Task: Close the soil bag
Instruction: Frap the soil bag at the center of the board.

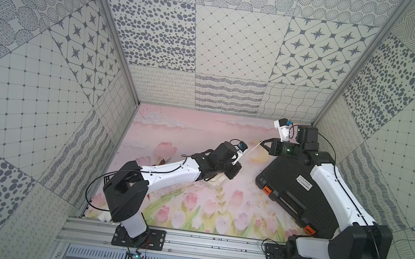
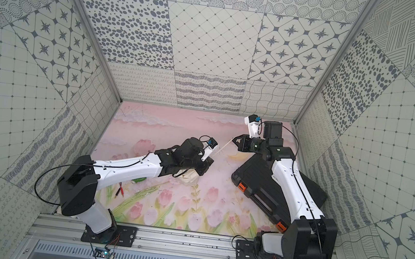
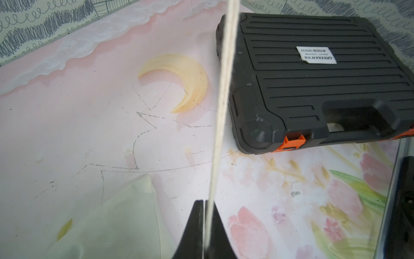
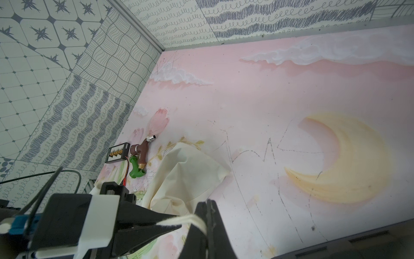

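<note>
Arms held apart, left fingers (image 3: 193, 228) and right fingers (image 4: 217, 228) each pinch the taut cord (image 3: 221, 107)

Walls (image 1: 238, 45) are grey-on-white patchwork doodle panels, and the floor's a pink mat (image 1: 186, 138) painted with tulips and clouds.

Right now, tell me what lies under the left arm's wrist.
The cream soil bag, only an edge showing in both top views. The left arm hides the rest, its mouth included.

soil bag (image 4: 186, 177) at centre beneath left arm (image 1: 169, 169), case (image 1: 282, 193) right of it, cord (image 1: 252, 148) between left tool (image 3: 206, 203) and right tool (image 4: 208, 202)
</note>
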Robot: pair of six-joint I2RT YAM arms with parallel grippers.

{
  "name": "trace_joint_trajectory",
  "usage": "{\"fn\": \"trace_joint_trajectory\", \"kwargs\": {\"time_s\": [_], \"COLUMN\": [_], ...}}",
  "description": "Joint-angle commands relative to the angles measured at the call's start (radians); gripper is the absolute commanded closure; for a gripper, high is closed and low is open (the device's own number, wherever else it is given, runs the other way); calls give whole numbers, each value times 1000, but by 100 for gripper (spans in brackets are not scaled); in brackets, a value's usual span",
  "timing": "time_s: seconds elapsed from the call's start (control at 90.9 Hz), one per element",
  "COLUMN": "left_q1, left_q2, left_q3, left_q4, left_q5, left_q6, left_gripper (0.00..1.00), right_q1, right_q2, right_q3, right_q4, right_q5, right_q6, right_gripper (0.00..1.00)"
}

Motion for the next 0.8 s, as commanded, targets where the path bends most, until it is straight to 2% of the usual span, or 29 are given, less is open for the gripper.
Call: {"fn": "trace_joint_trajectory", "kwargs": {"time_s": [0.0, 0.154, 0.242, 0.517, 0.792], "left_q1": [8, 83, 97, 97, 102], "left_q2": [5, 12, 7, 45, 101], "left_q3": [-42, -29, -28, -36, -28], "left_q4": [-903, -943, -972, -1003, -1013], "left_q5": [-80, -158, -197, -138, -181], "left_q6": [-35, -88, -94, -83, -71], "left_gripper": [92, 95, 94, 91, 90], "right_q1": [-126, -127, -126, -126, -171], "right_q2": [-49, -85, -92, -82, -80], "right_q3": [92, 47, 51, 76, 147], "right_q4": [517, 519, 504, 505, 507], "right_q5": [256, 296, 296, 310, 342], "right_q6": [52, 41, 34, 27, 60], "right_gripper": [100, 100, 100, 100, 100]}}
